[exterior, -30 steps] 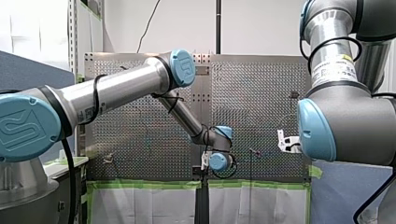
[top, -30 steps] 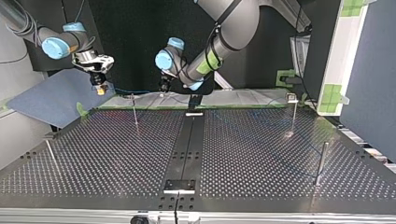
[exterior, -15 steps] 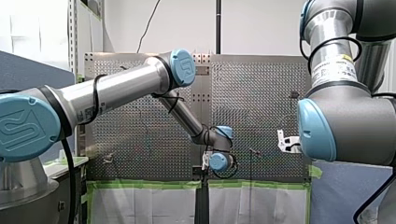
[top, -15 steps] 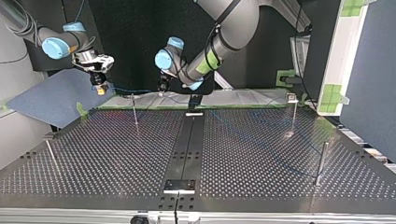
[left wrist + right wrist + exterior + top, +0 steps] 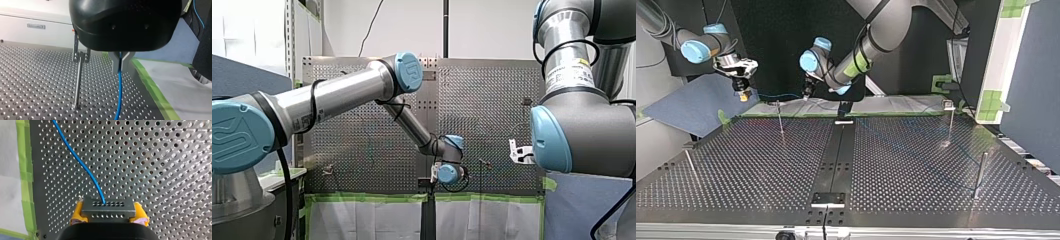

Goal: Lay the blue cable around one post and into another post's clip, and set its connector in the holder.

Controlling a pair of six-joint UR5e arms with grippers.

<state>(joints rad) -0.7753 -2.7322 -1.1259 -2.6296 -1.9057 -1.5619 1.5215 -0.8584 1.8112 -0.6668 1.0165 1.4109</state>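
Note:
In the left wrist view my left gripper (image 5: 120,67) is shut on the thin blue cable (image 5: 119,95), which hangs from its fingers down to the perforated table. A thin post with a clip (image 5: 79,75) stands just beside it. In the right wrist view my right gripper (image 5: 108,212) pinches the grey connector block (image 5: 107,205) between its yellow pads (image 5: 78,213), and the cable (image 5: 75,153) runs away from the block over the table. In the top view the cable (image 5: 772,96) spans from my right gripper (image 5: 742,94) to my left gripper (image 5: 806,94), above the table's far edge.
More posts stand on the table: one near the far edge (image 5: 780,119), a clipped one at the top view's right (image 5: 950,122), one at the near right (image 5: 978,175), one at the near left (image 5: 691,166). A black rail with a bracket (image 5: 827,198) runs down the middle. Green tape (image 5: 150,87) lines the table's edge.
My left gripper has drifted slightly toward the top view's left and a little up, with the cable. My right arm has stayed still.

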